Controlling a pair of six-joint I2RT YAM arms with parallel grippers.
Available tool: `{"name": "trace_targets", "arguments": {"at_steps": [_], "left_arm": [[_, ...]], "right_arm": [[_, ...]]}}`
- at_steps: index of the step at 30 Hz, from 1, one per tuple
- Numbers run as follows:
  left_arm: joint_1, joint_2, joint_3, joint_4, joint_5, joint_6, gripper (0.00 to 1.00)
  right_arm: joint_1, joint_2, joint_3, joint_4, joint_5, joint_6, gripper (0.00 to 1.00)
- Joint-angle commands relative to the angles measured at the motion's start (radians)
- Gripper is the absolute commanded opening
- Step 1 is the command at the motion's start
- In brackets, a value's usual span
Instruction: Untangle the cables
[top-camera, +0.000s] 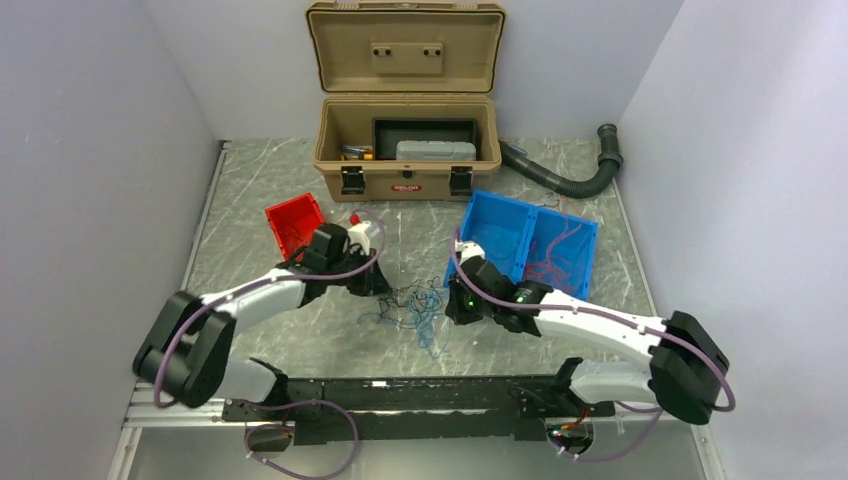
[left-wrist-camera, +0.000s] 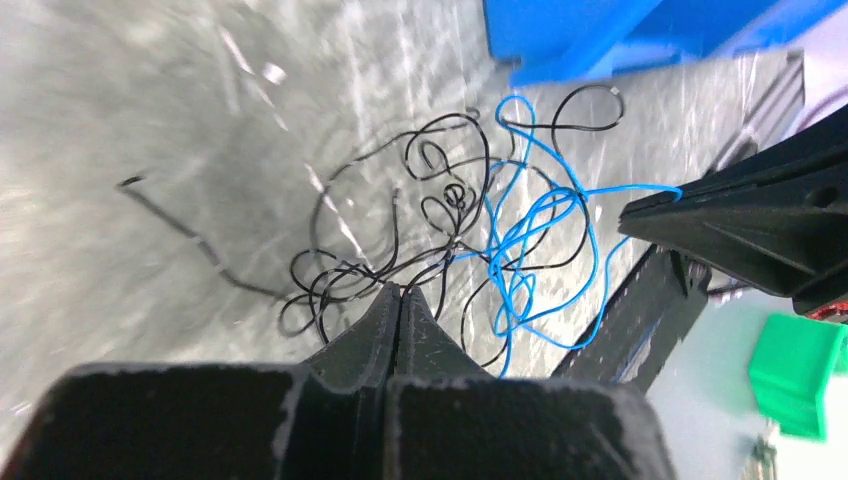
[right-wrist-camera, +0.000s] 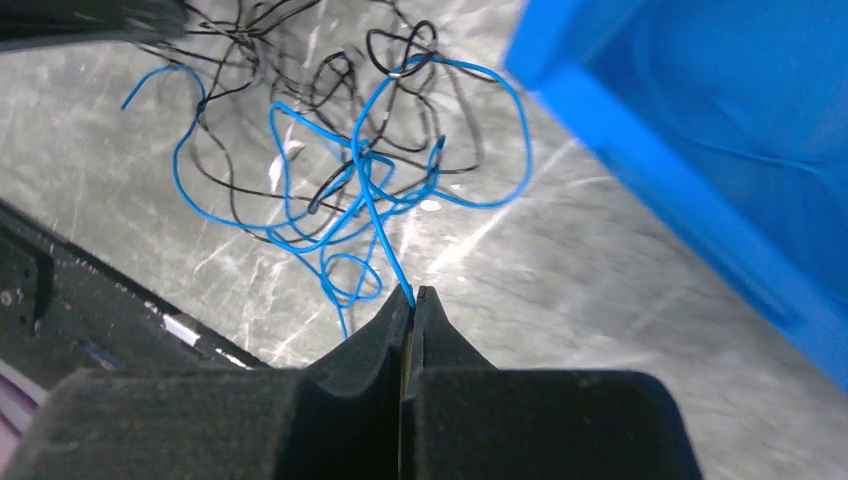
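The cables (top-camera: 408, 305) lie as a loose tangle of thin black and blue wires on the grey table between my two grippers. My left gripper (top-camera: 378, 285) is at the tangle's left edge. In the left wrist view its jaws (left-wrist-camera: 400, 291) are pressed together, with black wires (left-wrist-camera: 440, 215) meeting at the tips. My right gripper (top-camera: 457, 306) is at the tangle's right edge. It is shut on a blue wire (right-wrist-camera: 370, 190) that runs slack out of its tips (right-wrist-camera: 411, 293). That gripper also shows in the left wrist view (left-wrist-camera: 655, 205), pinching the blue wire (left-wrist-camera: 530, 225).
A blue two-compartment bin (top-camera: 500, 235) stands just behind the right gripper, with thin reddish wires (top-camera: 556, 262) in its right half. A red bin (top-camera: 293, 222) is behind the left arm. An open tan toolbox (top-camera: 405, 170) and a black corrugated hose (top-camera: 560, 180) are at the back.
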Motion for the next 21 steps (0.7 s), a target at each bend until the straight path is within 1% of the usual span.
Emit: {"name": "trace_targets", "arguments": {"at_steps": [1,4,7,9,11,13,14,17,21], "left_arm": [[0.08,-0.17,-0.024,-0.072,-0.157,-0.04,0.0],[0.153,-0.293,-0.052,-0.144,-0.257,-0.094,0.0],[0.238,-0.405,-0.076,-0.214,-0.339,-0.143,0.0],[0.271,-0.476,-0.077,-0.263,-0.387,-0.166,0.0],[0.287,-0.545,-0.068,-0.32,-0.447,-0.186,0.0],[0.29,-0.622,-0.055,-0.379,-0.526,-0.206,0.0],[0.291,-0.655,-0.047,-0.409,-0.543,-0.216,0.0],[0.294,-0.75,-0.007,-0.521,-0.7,-0.254,0.0],[0.296,-0.863,0.059,-0.627,-0.85,-0.26,0.0]], "right_arm": [[-0.046,-0.097,0.068,-0.193,0.204,0.015,0.0],[-0.101,-0.16,0.099,-0.297,0.324,0.048,0.0],[-0.173,-0.258,0.123,-0.368,0.379,0.051,0.0],[-0.211,-0.324,0.134,-0.409,0.418,0.061,0.0],[-0.244,-0.378,0.155,-0.46,0.471,0.078,0.0],[-0.268,-0.42,0.186,-0.52,0.557,0.108,0.0],[-0.277,-0.436,0.206,-0.549,0.596,0.125,0.0],[-0.296,-0.478,0.266,-0.627,0.71,0.171,0.0],[-0.303,-0.512,0.35,-0.661,0.81,0.16,0.0]]}}
